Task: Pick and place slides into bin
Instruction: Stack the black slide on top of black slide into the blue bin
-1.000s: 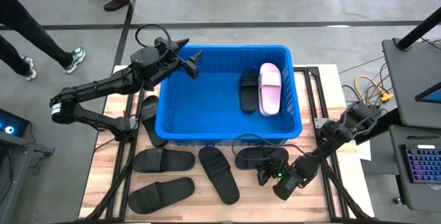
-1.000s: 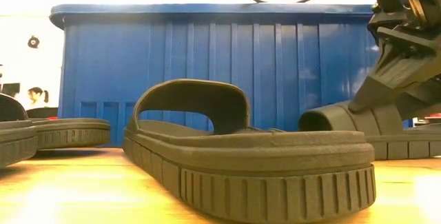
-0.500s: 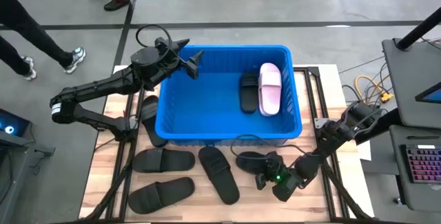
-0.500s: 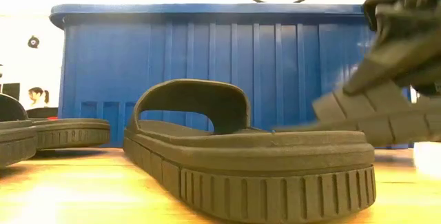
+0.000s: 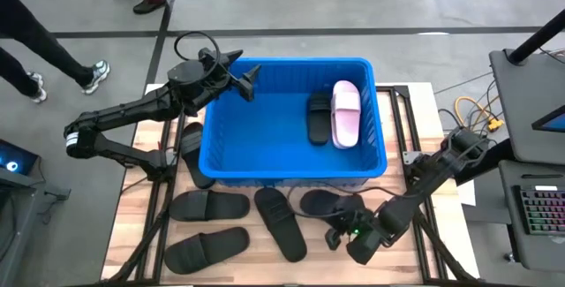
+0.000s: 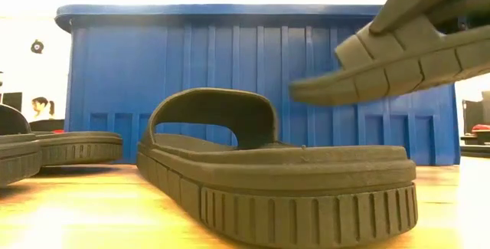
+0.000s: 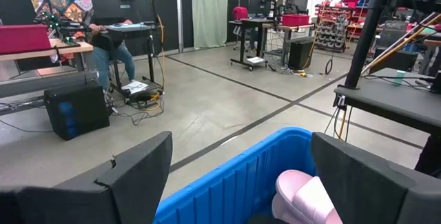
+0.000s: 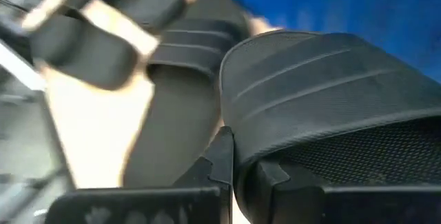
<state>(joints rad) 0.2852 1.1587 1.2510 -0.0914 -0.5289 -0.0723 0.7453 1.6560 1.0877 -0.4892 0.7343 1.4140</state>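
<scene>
My right gripper [image 5: 339,230] is clamped on a black slide [image 5: 323,204], lifted off the table [image 5: 132,212] beside the blue bin [image 5: 214,165]; left gripper [image 5: 244,77] hovers over the bin, fingers apart

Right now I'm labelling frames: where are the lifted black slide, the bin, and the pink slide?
lifted black slide [image 6: 398,57], low view, ribbed sole edge.
bin [image 5: 212,150], high view, left wall rim.
pink slide [image 5: 345,115], high view, middle of its strap.

Six black slides [image 5: 207,206], one pink slide [image 5: 345,113], one bin [image 5: 265,146].
</scene>
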